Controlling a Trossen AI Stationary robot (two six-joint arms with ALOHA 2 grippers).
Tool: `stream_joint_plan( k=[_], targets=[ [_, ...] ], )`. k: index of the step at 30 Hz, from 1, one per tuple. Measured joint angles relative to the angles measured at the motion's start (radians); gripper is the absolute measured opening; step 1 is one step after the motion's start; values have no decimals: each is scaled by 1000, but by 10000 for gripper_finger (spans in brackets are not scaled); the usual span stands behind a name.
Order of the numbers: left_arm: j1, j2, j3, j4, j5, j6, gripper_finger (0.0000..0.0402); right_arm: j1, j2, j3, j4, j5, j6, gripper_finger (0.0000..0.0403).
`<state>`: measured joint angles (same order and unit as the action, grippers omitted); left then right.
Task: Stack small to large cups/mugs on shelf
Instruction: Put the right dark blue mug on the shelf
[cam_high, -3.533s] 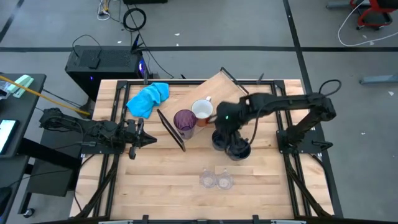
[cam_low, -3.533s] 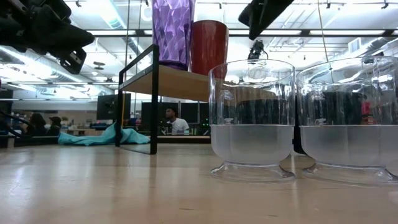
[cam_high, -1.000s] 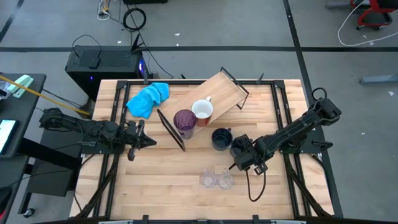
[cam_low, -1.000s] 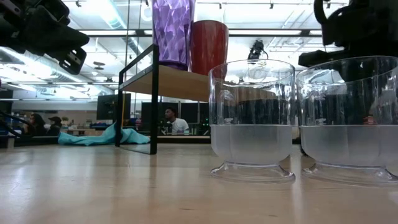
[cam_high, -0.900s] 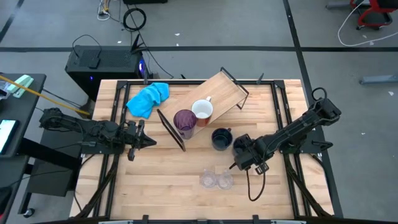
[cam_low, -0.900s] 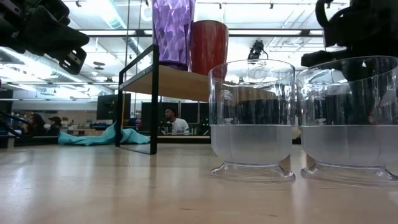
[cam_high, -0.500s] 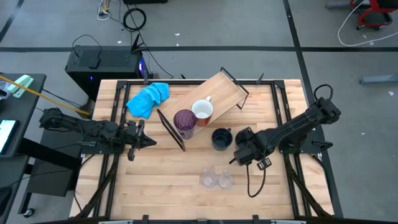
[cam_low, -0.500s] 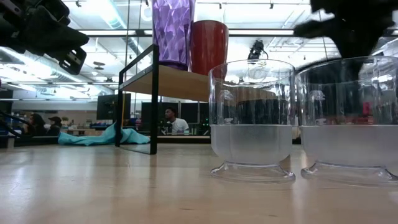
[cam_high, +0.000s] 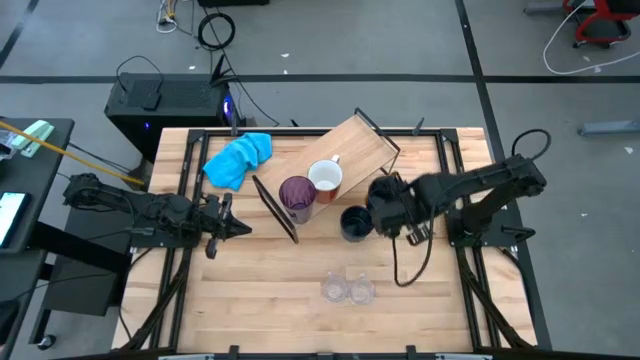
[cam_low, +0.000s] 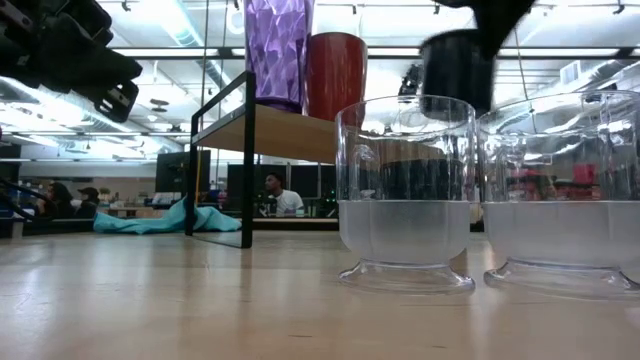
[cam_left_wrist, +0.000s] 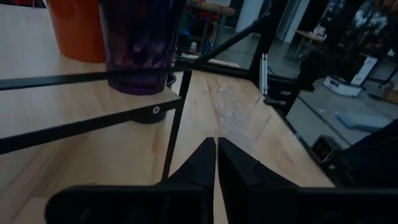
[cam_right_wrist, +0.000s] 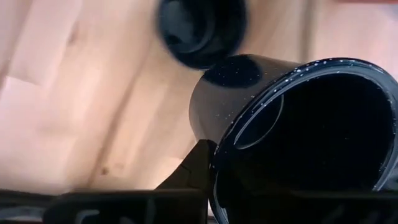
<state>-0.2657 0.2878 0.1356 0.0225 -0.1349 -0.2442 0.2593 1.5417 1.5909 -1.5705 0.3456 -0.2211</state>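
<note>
Right jaws: you are clamping them on the rim of a navy mug, carrying it in the air just right of the second navy mug on the tabletop. Left jaws: you are keeping them clenched, empty, left of the shelf. Purple tumbler and white mug: standing together on the shelf's near end. Two clear glasses: sitting side by side in front of the shelf.

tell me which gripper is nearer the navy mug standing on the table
Right. The right gripper, shut on the other navy mug, hangs just beside the navy mug on the table. The left gripper sits shut across the table, past the purple tumbler.
</note>
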Motion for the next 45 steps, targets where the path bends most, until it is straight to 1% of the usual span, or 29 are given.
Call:
stream_joint_plan(
  k=[6,10,16,18,23,30,34,37,40,45],
  targets=[
    [0,0,0,10,-2,67,12,-161,-3,98,1,6,-163,22],
    [0,0,0,10,-2,71,16,-283,-16,102,26,1,-314,26],
    [0,0,0,11,-2,73,24,-442,-17,102,131,-8,-537,30],
    [0,0,0,11,-2,73,22,-490,-17,102,190,-30,-593,28],
    [0,0,0,16,-2,73,13,-589,-15,102,328,-142,-666,27],
    [0,0,0,16,-2,74,21,-663,28,101,404,-266,-700,27],
    [0,0,0,18,-2,76,28,-670,67,101,408,-268,-706,27],
    [0,0,0,18,-3,76,29,-660,74,101,409,-270,-706,27],
    [0,0,0,18,-3,73,24,-647,72,101,409,-298,-706,27],
    [0,0,0,18,-3,73,17,-622,72,101,407,-305,-698,27]
  ],
)
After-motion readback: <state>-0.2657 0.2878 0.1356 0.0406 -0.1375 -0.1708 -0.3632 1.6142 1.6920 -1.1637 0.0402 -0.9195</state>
